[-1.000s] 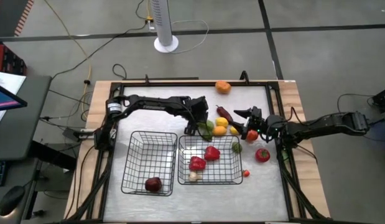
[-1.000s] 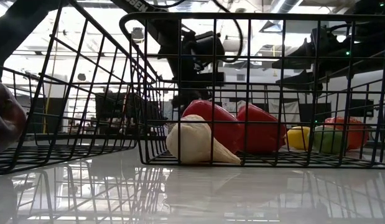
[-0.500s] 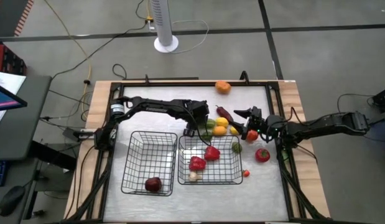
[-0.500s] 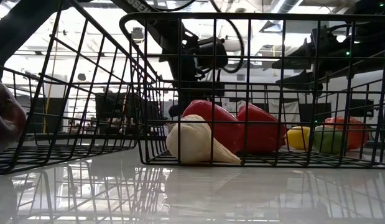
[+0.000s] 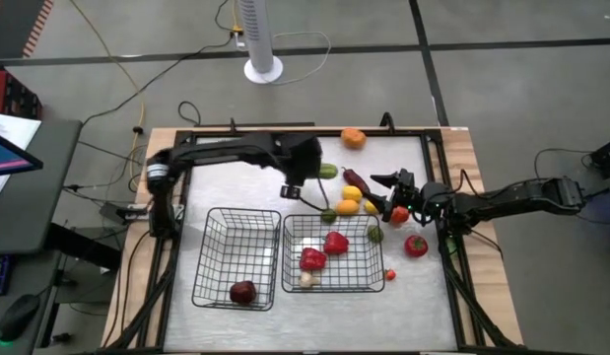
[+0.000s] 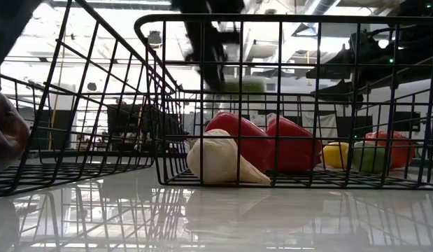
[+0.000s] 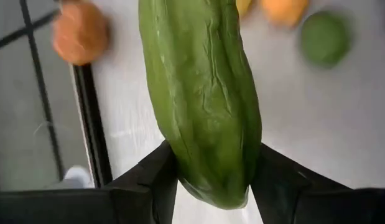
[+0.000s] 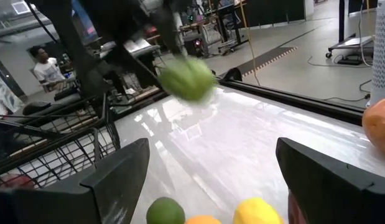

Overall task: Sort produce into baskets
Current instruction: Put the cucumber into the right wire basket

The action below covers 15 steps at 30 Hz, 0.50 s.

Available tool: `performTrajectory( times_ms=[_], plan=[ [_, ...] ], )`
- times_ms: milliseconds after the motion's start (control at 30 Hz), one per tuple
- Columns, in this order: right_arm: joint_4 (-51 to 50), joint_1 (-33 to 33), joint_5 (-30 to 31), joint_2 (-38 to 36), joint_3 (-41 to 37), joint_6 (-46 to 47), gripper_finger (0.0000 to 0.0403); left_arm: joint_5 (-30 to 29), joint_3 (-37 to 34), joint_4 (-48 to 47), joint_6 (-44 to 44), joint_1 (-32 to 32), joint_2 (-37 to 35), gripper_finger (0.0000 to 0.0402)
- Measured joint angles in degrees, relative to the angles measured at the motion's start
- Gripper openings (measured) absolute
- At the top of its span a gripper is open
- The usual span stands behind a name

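My left gripper (image 5: pixel 312 168) is shut on a long green vegetable (image 7: pixel 201 93), held up above the table beyond the baskets' far side; the vegetable also shows in the high view (image 5: pixel 327 171). My right gripper (image 5: pixel 383 190) is open and empty, well above the table by a cluster of loose produce: a dark purple piece (image 5: pixel 355 179), a yellow one (image 5: pixel 351 193), an orange one (image 5: pixel 346 207) and a green one (image 5: pixel 328 215). The left basket (image 5: pixel 214 258) holds a dark red piece (image 5: pixel 242 292). The right basket (image 5: pixel 359 258) holds two red peppers (image 5: pixel 335 242) and a white bulb (image 5: pixel 305 280). My left gripper pinches the green vegetable near its one end (image 7: pixel 211 180) between its two fingers (image 7: pixel 158 177), one on either side. The vegetable sticks out sideways, across the fingers. It is lifted clear of the table.
More loose produce lies on the table: an orange piece (image 5: pixel 353 138) at the far edge, a red one (image 5: pixel 415 246), a green one (image 5: pixel 374 234) and a tiny red one (image 5: pixel 389 275) right of the right basket. A black frame (image 5: pixel 285 130) rims the table. A person (image 8: pixel 46 71) is in the room behind.
My left gripper has gone up, taking the green vegetable with it; the vegetable is now lifted clear of the table. My right gripper has kept still.
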Motion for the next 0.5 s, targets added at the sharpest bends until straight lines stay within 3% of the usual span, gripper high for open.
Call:
performTrajectory(
  times_ms=[167,233,367,500],
  plan=[
    [-0.3,0.0,0.0,0.0,0.0,0.0,0.0379,15.1,-0.8,-7.2,-6.5,-1.2,-6.8,0.0152],
    [-0.4,0.0,0.0,0.0,0.0,0.0,0.0379,18.4,-0.8,-11.2,-8.6,-2.5,-8.7,0.0152],
    [-0.3,0.0,-0.1,0.0,0.0,0.0,0.0379,19.0,-2.3,-15.7,-13.2,-6.2,-12.4,0.0152],
    [-0.3,0.1,-0.2,0.0,0.0,0.4,0.0379,18.3,-9.0,-15.6,-16.7,-9.9,-17.5,0.0152]
  ],
)
